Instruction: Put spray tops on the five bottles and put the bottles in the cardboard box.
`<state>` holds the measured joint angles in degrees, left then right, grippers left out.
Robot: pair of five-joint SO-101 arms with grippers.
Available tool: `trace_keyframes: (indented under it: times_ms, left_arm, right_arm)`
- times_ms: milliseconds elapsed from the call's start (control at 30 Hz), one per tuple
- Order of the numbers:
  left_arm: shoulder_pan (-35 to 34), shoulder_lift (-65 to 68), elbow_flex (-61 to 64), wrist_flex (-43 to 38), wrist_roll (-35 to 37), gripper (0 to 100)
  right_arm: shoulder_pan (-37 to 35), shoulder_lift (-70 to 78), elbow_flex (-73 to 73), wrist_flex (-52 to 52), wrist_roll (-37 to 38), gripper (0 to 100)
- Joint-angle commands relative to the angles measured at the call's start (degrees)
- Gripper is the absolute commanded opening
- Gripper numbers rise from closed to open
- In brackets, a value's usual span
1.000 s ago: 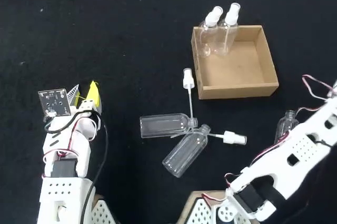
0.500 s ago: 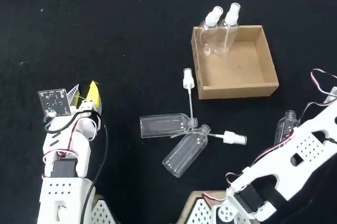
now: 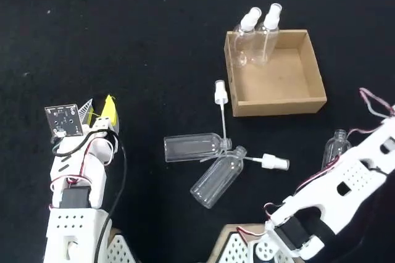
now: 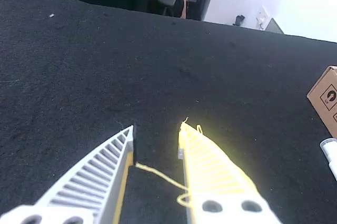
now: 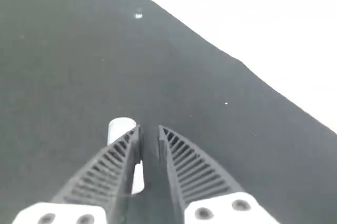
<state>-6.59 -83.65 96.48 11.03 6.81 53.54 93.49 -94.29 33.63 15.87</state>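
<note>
Right claw (image 5: 149,128): jaws are set to a narrow slit and nothing is seen clamped. A small white cylindrical plastic piece (image 5: 120,128) is seen just beside one finger, partly behind it. It is judged to be a spray top; contact cannot be told.

Left claw (image 4: 157,128): opened moderately, empty, held low over the black cloth-covered table (image 3: 123,41) at 8 o'clock.

Task things:
- The brown cardboard box (image 3: 278,105) is placed at 1 o'clock. Two capped clear plastic bottles (image 3: 265,44) are leaned in its 11 o'clock corner, so two of five are judged done.
- One uncapped clear plastic bottle (image 3: 335,147) is stood upright at 4 o'clock, just beside the right arm (image 3: 345,183).
- Two more clear bottles are laid flat near 6 o'clock (image 3: 192,147) (image 3: 216,181), necks almost touching.
- Two loose white spray tops with long dip tubes are found at those necks, one at their 12 o'clock (image 3: 220,93), one at their 3 o'clock (image 3: 274,163).

Step judged: a top is being fetched for the upright bottle. The head should be gripped squarely, not the tube. The tube should be hung straight and lowered into the neck from directly above. Push should be kept vertical, since the bottle is light and unsupported.

In the way:
- The arm link and its loose wires (image 3: 370,99) are close to the upright bottle, so a knock-over is likely.
- The dip tubes are crossed at the flat bottles' necks, so one could be dragged with another.
</note>
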Motion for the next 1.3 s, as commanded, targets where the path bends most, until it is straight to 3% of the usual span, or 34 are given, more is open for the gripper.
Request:
trace_keyframes:
  times_ms: [0, 333, 967, 1267]
  left_arm:
    - [-0.04, -0.7, 1.36, 0.09, 0.35, 14]
    - [-0.04, -0.7, 1.36, 0.09, 0.35, 14]
    - [-0.04, -0.7, 1.36, -0.18, 0.35, 14]
    - [-0.04, -0.7, 1.36, -0.09, 0.35, 14]
  right_arm:
    - [-1.49, 0.31, -0.84, -5.45, -0.35, 1.2]
    - [-3.96, 5.58, -0.84, -8.62, 0.0, 1.2]
    - [-1.58, -9.8, -1.36, 38.95, -0.26, 1.2]
    - [-1.76, -16.48, -1.27, 50.2, -0.26, 2.8]
